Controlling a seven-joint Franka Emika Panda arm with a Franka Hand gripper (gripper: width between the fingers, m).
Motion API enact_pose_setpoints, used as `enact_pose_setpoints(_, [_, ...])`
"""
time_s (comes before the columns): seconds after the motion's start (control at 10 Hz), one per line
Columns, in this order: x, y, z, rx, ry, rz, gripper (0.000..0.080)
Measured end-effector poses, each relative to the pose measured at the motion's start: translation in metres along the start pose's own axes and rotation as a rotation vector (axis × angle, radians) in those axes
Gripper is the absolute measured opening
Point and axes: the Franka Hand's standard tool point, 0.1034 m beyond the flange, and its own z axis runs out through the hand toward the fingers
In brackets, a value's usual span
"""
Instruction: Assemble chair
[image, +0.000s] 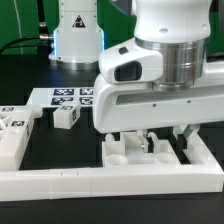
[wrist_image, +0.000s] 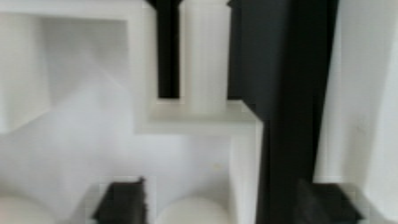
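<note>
My gripper (image: 168, 140) hangs low over a chunky white chair part (image: 150, 152), a notched block assembly lying just inside the border rail at the exterior view's right. The fingers stand partly open, straddling the part. In the wrist view the two dark fingertips (wrist_image: 121, 202) frame the gripper's gap (wrist_image: 228, 205), with blurred white plastic (wrist_image: 187, 120) and a rounded white bit between them. I see no grip on anything. A small tagged cube (image: 67, 117) lies left of the gripper. A tagged slab (image: 14, 132) lies at the far left.
The long white L-shaped border rail (image: 100, 182) runs along the front and turns up at the right (image: 208, 152). The marker board (image: 70, 97) lies behind the cube. The arm's base (image: 80, 35) stands at the back, and the big wrist housing (image: 150, 70) hides the middle.
</note>
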Motion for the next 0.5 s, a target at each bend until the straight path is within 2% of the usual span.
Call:
enact_pose_setpoints(0.1, [0.000,0.001,-0.008,0.000,0.007,-0.016,0.0561])
enact_pose_setpoints(0.2, [-0.002,0.003,-0.017,-0.001,0.014,-0.035,0.0622])
enact_pose_setpoints(0.4, [-0.013,0.011,-0.037,-0.004,0.023,-0.089,0.0645])
enact_pose_setpoints(0.5, [-0.024,0.017,-0.042,-0.006,0.016,-0.108,0.0648])
